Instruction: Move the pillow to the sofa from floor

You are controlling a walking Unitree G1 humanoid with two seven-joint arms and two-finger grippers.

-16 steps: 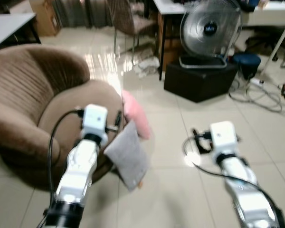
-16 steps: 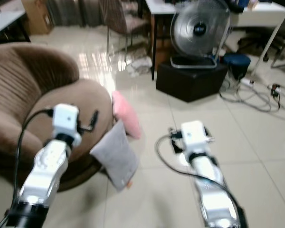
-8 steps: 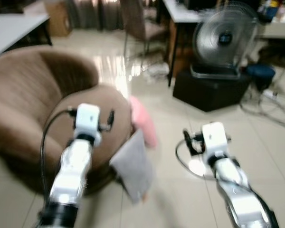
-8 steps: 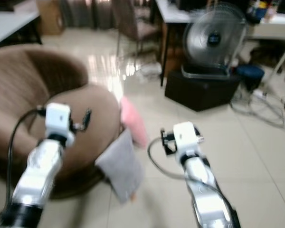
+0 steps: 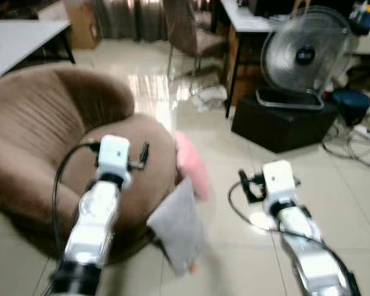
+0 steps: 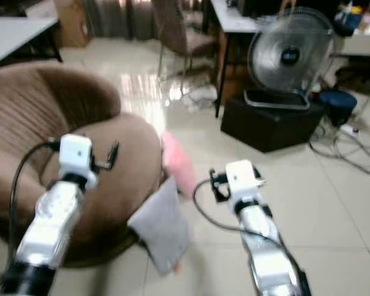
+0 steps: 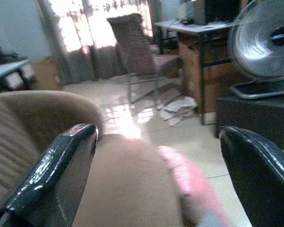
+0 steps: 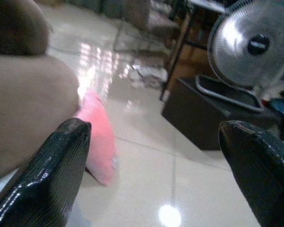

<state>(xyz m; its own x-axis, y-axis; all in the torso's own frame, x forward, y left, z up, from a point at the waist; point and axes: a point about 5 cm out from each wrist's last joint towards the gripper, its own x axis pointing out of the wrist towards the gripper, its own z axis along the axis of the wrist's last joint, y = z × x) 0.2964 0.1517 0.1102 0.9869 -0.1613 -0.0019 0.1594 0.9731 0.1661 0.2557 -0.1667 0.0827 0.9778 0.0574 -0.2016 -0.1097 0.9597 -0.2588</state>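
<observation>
A pink pillow [image 5: 192, 163] stands on the tiled floor, leaning against the front of the round brown sofa [image 5: 43, 123]. A grey pillow [image 5: 179, 225] leans on the sofa just in front of it, nearer to me. My left gripper [image 5: 142, 153] hovers over the sofa's seat, open, with nothing between its fingers [image 7: 66, 156]; the pink pillow [image 7: 187, 182] lies to the right of it. My right gripper [image 5: 243, 182] is held above the floor to the right of both pillows, open and empty. In the right wrist view the pink pillow [image 8: 97, 137] lies on the floor ahead.
A large fan [image 5: 305, 55] sits on a black box [image 5: 283, 120] at the back right, with cables [image 5: 357, 145] on the floor beside it. A chair [image 5: 191, 37] and a desk stand behind. A white table [image 5: 18, 34] is at the far left.
The whole picture has shifted, so the camera has moved. Both arms keep the same raised pose with fingers apart. The pillows rest where they were against the sofa.
</observation>
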